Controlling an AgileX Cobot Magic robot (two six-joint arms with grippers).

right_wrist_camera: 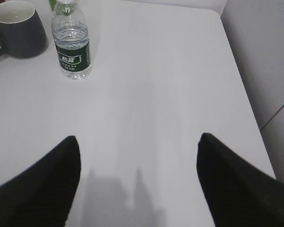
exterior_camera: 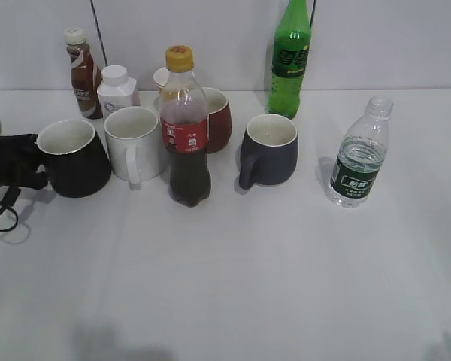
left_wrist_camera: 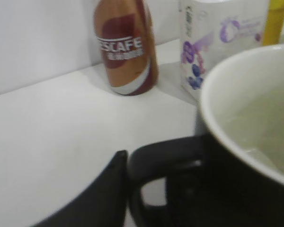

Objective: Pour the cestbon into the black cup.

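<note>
A white table (exterior_camera: 233,286) was set against a pale wall, with the drinks and mugs ranged along its far half. The cestbon (exterior_camera: 359,154) was stood upright and capless on the right, well apart from the black cup (exterior_camera: 74,158) at the far left. Between them were seen a white mug (exterior_camera: 134,143), a cola bottle (exterior_camera: 186,128) and a navy-grey mug (exterior_camera: 269,149). The left gripper (exterior_camera: 11,169) was placed at the black cup's handle (left_wrist_camera: 156,161) — one finger (left_wrist_camera: 102,198) was seen just beside the loop, but whether it was clenched could not be told. The right gripper (right_wrist_camera: 137,182) was held released above bare table — its fingers (right_wrist_camera: 47,184) spread wide, with the cestbon well ahead of them, untouched.
</note>
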